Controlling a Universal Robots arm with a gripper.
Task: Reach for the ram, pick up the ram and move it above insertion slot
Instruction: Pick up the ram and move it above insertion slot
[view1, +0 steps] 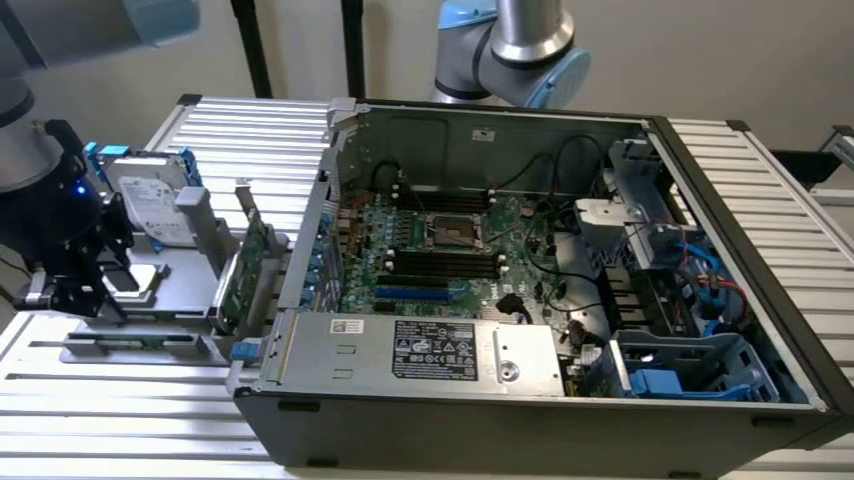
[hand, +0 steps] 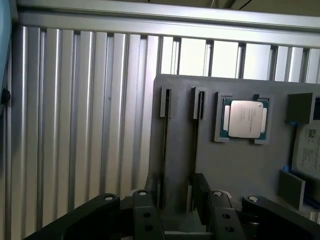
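The pincer (hand: 176, 202) (view1: 74, 285) is open: in the wrist view its two black fingers (hand: 202, 200) stand apart, with bare grey holder surface visible between them. Their bases are cut off by the picture's edge. The pincer hangs low over the grey holder (hand: 240, 170), at the exterior view's left.

The ram (hand: 165, 145) stands on edge in a long slot of the holder that runs into the gap between the fingers. It shows as a thin dark line, and its green board and chips cannot be made out. Whether a finger touches it cannot be told. A second, parallel slot (hand: 200, 125) lies just beside it, and its content is unclear.

A processor (hand: 245, 119) sits in a recess of the same holder. A hard drive (hand: 309, 150) (view1: 150, 205) is cut off by the wrist picture's edge.

The holder rests on a slatted metal desk (hand: 75, 125). The open computer case (view1: 747, 200) stands at the exterior view's right.
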